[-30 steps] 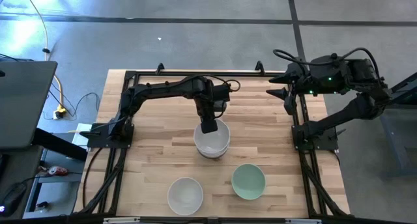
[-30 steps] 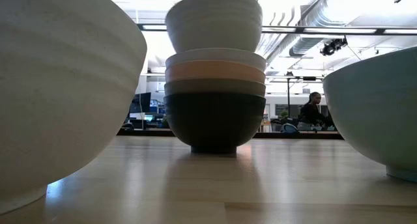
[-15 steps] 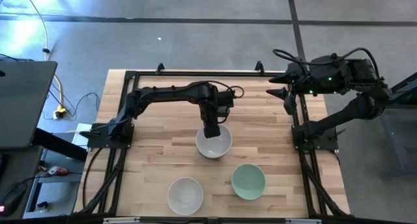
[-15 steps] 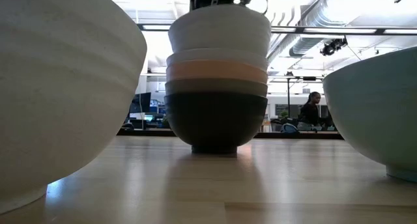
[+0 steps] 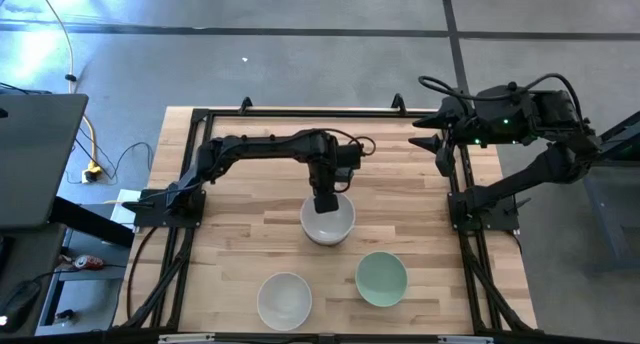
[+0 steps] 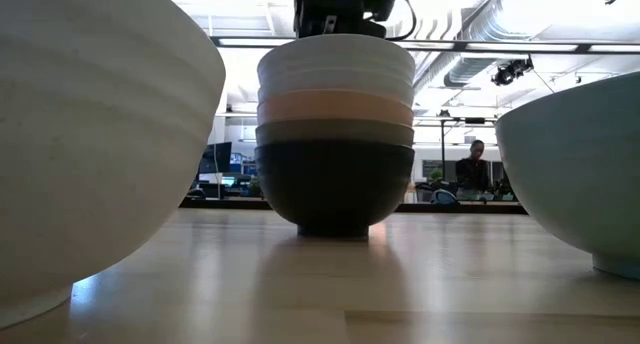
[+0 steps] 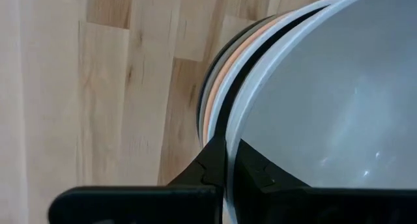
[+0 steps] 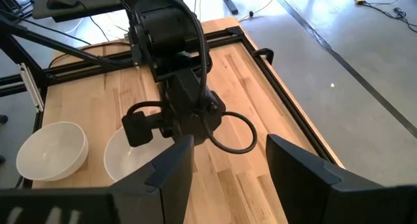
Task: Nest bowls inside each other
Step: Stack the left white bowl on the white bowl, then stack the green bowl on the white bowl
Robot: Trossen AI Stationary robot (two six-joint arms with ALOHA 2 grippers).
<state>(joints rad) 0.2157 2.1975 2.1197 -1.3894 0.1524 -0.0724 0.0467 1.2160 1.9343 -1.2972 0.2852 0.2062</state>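
Observation:
A stack of bowls (image 5: 327, 221) stands on its black bottom bowl (image 6: 335, 189) at the table's middle; above the black one sit olive-grey, peach and white bowls. The top white bowl (image 6: 336, 60) sits nested in the stack. My left gripper (image 5: 326, 201) stands over the stack's far side, shut on that top bowl. A loose white bowl (image 5: 284, 300) and a mint green bowl (image 5: 381, 278) rest on their bases near the table's near edge. My right gripper (image 8: 225, 162) waits open above the far right corner (image 5: 432, 134). My left gripper holds the top white bowl by its far rim (image 7: 236, 110), one finger inside the bowl (image 7: 257, 167) and one outside (image 7: 210, 164). The fingers come from above, pointing down. The bowl sits upright, nested in the stack below it.
The loose white bowl (image 6: 90, 134) and the mint bowl (image 6: 580, 164) flank the stack on the near side. A black metal frame (image 5: 300, 112) runs along the table's edges. Bare wood lies left and right of the stack. A person (image 6: 475, 169) is in the room behind.
My left gripper has come down and shifted slightly right with the white bowl. The bowl, held clear above the stack a second ago, has sunk into the white bowl beneath it. The rest of the stack has been nudged slightly right.

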